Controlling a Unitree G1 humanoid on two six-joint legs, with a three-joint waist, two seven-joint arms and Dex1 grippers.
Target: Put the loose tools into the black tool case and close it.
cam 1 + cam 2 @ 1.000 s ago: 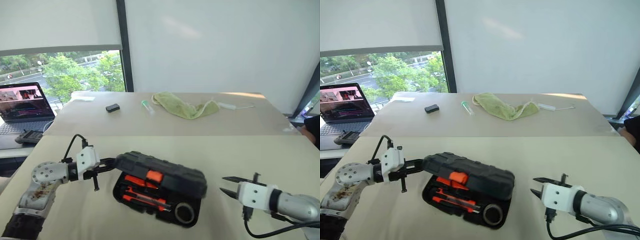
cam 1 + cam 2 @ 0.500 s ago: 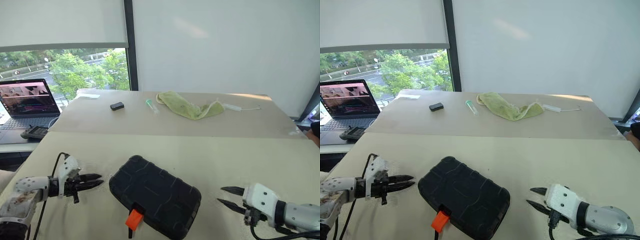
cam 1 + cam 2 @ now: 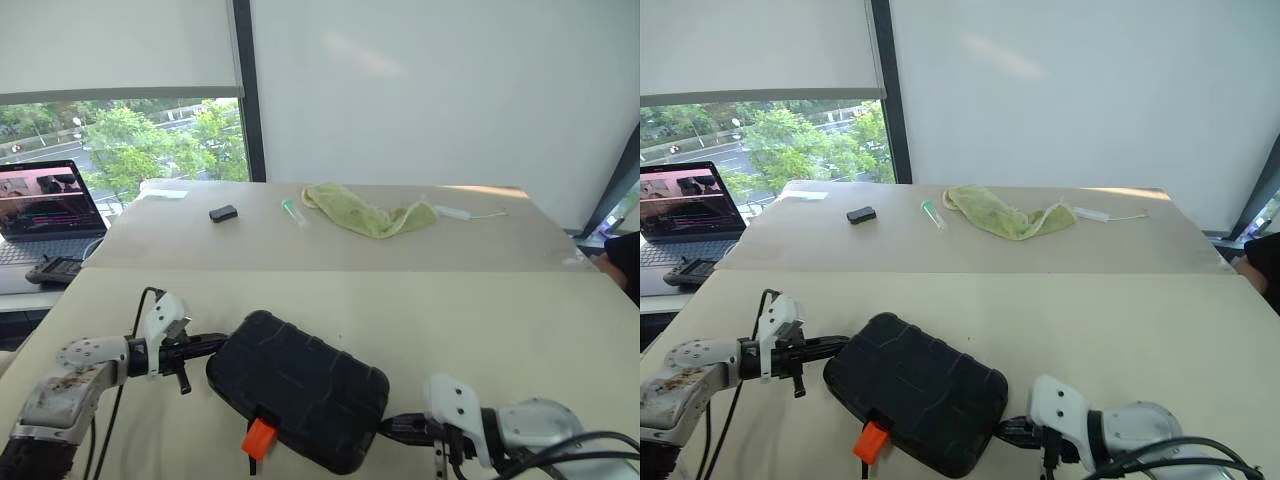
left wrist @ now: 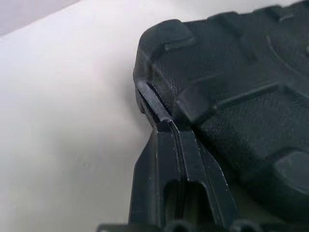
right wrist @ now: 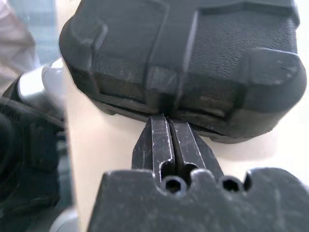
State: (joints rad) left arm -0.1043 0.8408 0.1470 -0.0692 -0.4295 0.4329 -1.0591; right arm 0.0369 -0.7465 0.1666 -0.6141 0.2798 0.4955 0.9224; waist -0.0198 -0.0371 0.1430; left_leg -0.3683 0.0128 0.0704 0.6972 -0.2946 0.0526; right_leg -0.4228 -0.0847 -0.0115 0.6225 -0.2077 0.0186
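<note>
Two claws flank the black tool case [image 3: 298, 388], which lies lid up near the front edge of the tabletop [image 3: 480, 310], its orange latch [image 3: 259, 437] hanging loose at the case's 6 o'clock edge.

Right claw [image 3: 392, 428]: clenched, holding nothing, tips pressed to the seam at the case's 4 o'clock corner. The right wrist view shows both fingers [image 5: 161, 137] together, nosing the line where lid meets base.

Left claw [image 3: 212, 345]: likewise clenched and empty, tips at the case's 9 o'clock corner. The left wrist view places its tips [image 4: 170, 129] against the corner, beside a narrow gap in the seam.

Handling assessment, by judgement: the shell is rigid moulded plastic, textured and ribbed, so it should not flex or slip much under a push. With tools inside it is probably moderately heavy and will slide rather than lift when pressed from one side; opposing contact at both ends should steady it. The seam edges and corners are the sound places to bear on. The latch is the small, weaker part; it wants a firm press toward the lid, not a pull. Closure looks incomplete until that latch is snapped home.

Farther off, toward 12 o'clock: a small black box [image 3: 224, 214], a clear tube [image 3: 291, 211] and a green cloth [image 3: 368, 214]. At 10 o'clock, an open laptop [image 3: 45, 209].
</note>
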